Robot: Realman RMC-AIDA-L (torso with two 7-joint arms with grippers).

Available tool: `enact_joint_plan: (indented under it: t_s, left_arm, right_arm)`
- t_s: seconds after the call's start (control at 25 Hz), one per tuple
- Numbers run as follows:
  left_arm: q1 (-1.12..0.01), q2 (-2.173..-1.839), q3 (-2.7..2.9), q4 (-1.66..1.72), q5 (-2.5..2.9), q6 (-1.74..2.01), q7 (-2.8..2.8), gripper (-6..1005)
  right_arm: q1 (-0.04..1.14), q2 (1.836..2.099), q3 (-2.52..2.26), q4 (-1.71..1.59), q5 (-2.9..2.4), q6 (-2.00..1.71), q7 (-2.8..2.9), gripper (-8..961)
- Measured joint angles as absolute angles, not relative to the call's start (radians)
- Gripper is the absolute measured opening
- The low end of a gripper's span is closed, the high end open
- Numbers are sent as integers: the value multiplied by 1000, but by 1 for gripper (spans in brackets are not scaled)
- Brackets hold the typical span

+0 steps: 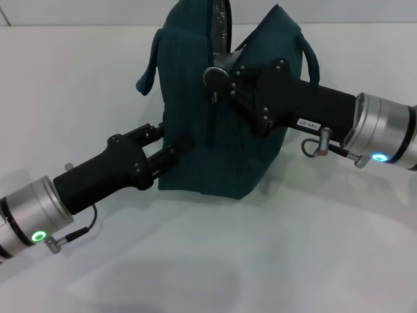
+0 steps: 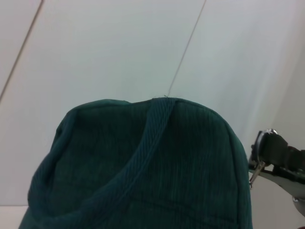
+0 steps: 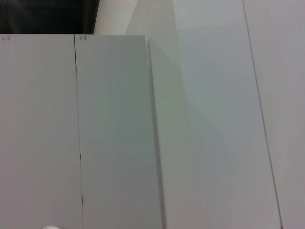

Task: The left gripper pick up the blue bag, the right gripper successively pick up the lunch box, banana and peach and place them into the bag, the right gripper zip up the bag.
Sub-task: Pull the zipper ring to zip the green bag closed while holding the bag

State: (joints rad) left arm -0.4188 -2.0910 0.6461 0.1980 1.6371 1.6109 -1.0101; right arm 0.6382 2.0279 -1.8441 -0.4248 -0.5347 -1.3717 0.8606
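The blue bag (image 1: 215,111) stands on the white table (image 1: 273,261). The left gripper (image 1: 171,151) is partly open at its lower side. The right gripper (image 1: 218,75) pinches the ring zipper pull (image 1: 213,77) near the top.

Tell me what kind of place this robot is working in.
Probably a lab or test bench, though little shows. A plain white table holds only the blue bag, with the left gripper and right gripper on it. Behind are bare white panel walls.

The blue bag (image 1: 195,111) stands on the table (image 1: 260,261), left claw (image 1: 171,153) at its near side, right claw (image 1: 225,78) at its zipper.
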Motion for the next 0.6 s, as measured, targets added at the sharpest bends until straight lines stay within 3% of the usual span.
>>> enact_joint_plan:
  t_s: [0.6]
  left_arm:
    - [-425, -2088, 700, 200, 1641, 1625, -1008, 387]
  right_arm:
    - [618, 2028, -1839, -426, -454, -1404, 861, 38]
